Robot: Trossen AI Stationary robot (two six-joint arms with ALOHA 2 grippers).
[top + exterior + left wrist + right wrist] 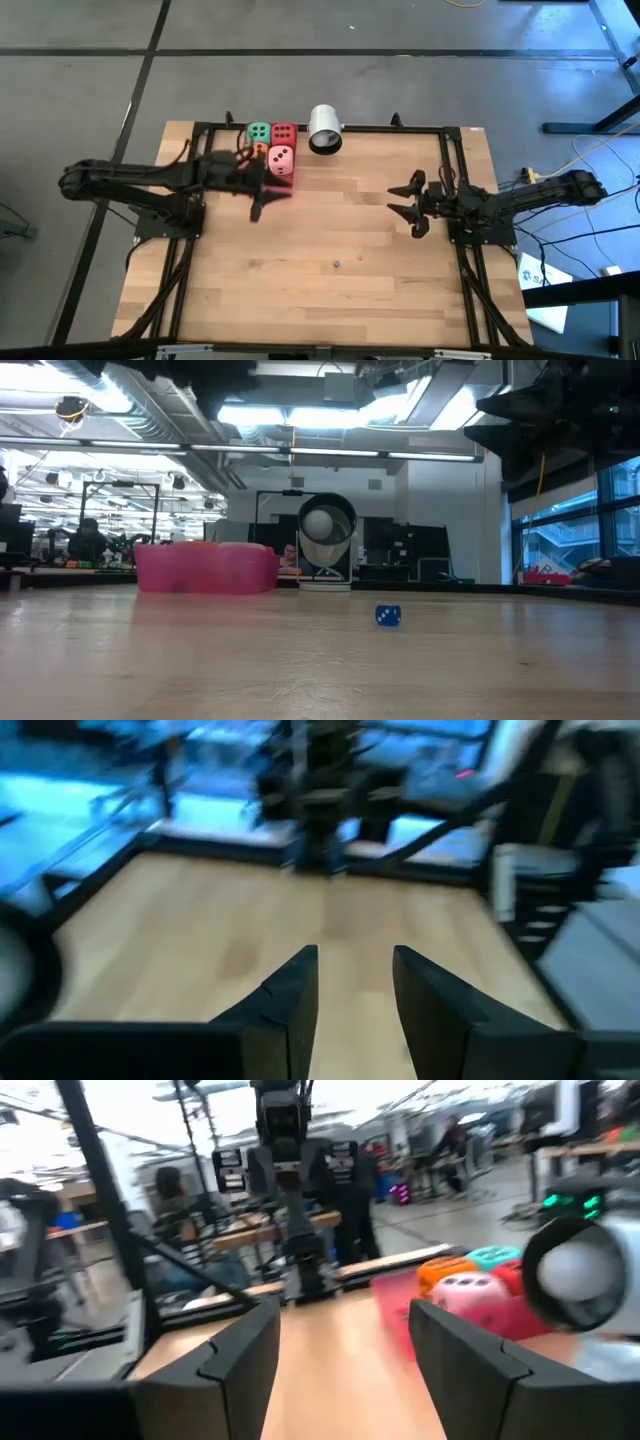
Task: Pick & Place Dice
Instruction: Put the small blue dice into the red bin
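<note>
High view: dice (273,145) clustered at surface's (330,300) far edge; left claw (262,200) beside them, narrow gap, empty; right claw (408,204) wide, waiting.

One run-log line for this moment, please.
dice: clustered at far edge beside white cylinder | left gripper: open, empty, next to dice | right gripper: open, empty, waiting at right

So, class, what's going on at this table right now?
A two-armed robot is working on a dice pick-and-place. Four dice sit clustered at the table's far edge: green die, red die, orange die and pink die, beside a white cylinder. The left end effector hovers just in front of the pink die, fingers apart and holding nothing. The right end effector waits open over the table's right side. A tiny blue die lies mid-table.
</note>
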